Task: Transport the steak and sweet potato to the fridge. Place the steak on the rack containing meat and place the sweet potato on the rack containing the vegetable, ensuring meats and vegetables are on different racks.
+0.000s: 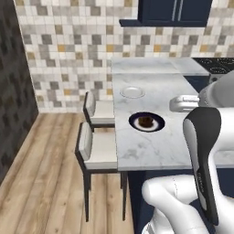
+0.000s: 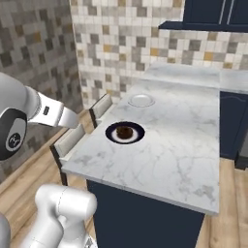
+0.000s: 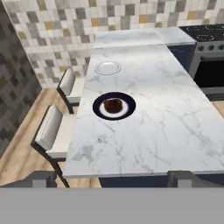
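The pincer point(image 3: 112, 177) hangs back from the near end of the marble island point(image 3: 175, 127), its two dark tips spread as wide as they go with nothing between them, looking down over the whole top as if sizing up the reach. Out in front of it, well apart, a dark-rimmed plate point(image 3: 99, 112) sits near the stool-side edge of the island, and on its white middle lies a dark brown lump point(image 3: 113, 105); I take that to be the steak or the sweet potato, possibly both pressed together, but from here I cannot tell which. Being served up on a plate keeps the food raised and easy to come down on from above. Farther along the same edge sits a shallow glass bowl point(image 3: 107, 68), apart from the plate and not in the line of approach. Two pale stools point(image 3: 54, 131) are tucked under the island's side, below the working height. A stove point(image 3: 210, 57) stands at the far corner. Nothing lies between the pincer and the plate. The fridge is somewhere else in the room, so a drive looks likely after picking up.
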